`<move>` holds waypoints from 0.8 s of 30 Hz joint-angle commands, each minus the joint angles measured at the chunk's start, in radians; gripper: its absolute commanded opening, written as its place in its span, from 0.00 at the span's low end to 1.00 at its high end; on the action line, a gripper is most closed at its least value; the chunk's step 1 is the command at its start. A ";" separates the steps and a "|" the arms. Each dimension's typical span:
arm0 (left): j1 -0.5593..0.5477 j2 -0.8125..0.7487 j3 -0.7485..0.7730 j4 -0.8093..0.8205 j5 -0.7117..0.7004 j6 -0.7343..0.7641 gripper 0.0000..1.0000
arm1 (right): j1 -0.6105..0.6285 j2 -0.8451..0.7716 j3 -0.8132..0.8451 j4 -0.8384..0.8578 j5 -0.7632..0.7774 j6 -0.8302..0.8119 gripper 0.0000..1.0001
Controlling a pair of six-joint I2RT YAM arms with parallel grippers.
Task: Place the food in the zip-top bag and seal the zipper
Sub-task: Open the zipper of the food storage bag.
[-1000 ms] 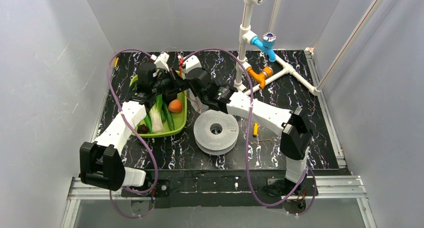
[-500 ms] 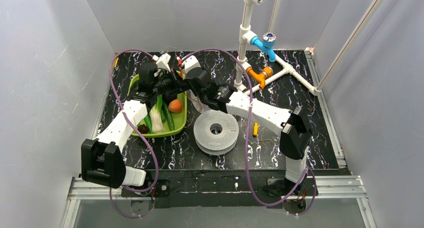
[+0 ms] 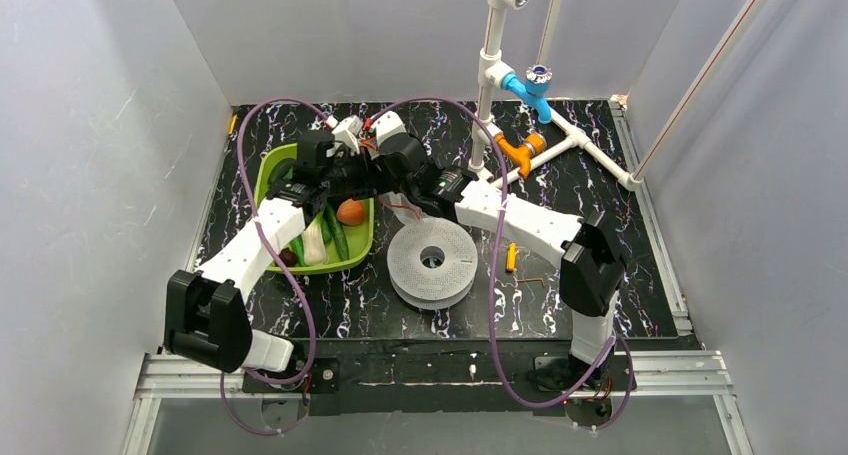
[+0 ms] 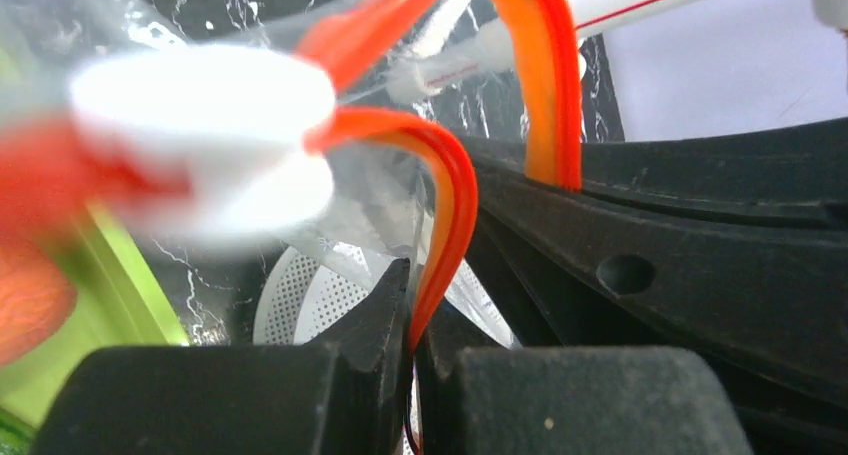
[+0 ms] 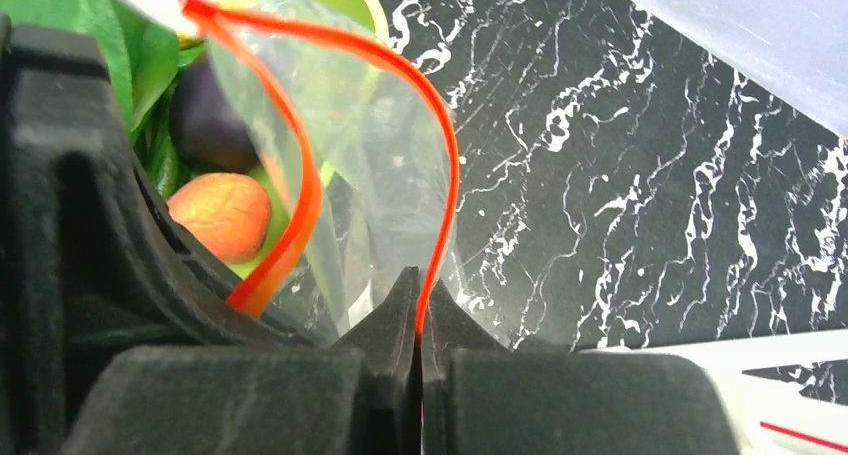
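Both arms have been swinging toward three o'clock over the last second. The left arm (image 3: 262,237) is carrying its jaws off the far end of the green tray (image 3: 266,171), and the right arm (image 3: 510,220) is giving way beside it, its jaws having closed on the way. Both pairs of jaws are now pressing together, each pinching the zipper (image 5: 452,145), the thin orange-red strip along the mouth of the bag (image 5: 370,125). The bag is hanging between them above the table (image 3: 330,305), at about eleven o'clock from the white disc (image 3: 432,265), with its mouth gaping in a loop.

The food is lying in the tray: an orange fruit (image 5: 220,215), an eggplant (image 5: 205,125), a white-and-green stalk (image 3: 315,237) and green peppers (image 3: 338,237). I am seeing none of it inside the bag.

To my eye the bag is going to handle as limp, slick, near-weightless film, sagging wherever it isn't held. The strip is looking like its only firm part, so one pinch on each lip seems the right hold. The toy produce looks light and hard, and the round fruit is likely to roll.
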 commanded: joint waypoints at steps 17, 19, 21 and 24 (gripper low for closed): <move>0.053 -0.160 0.051 -0.355 -0.048 -0.018 0.69 | -0.039 -0.119 -0.068 -0.027 0.033 -0.034 0.01; 0.061 -0.211 0.060 -0.428 -0.094 0.000 0.80 | -0.039 -0.122 -0.079 -0.023 0.023 -0.022 0.01; 0.068 -0.250 0.078 -0.503 -0.149 0.023 0.88 | -0.040 -0.120 -0.080 -0.020 0.022 -0.014 0.01; 0.079 -0.285 0.113 -0.625 -0.273 0.039 0.90 | -0.041 -0.105 -0.067 -0.030 0.023 -0.019 0.01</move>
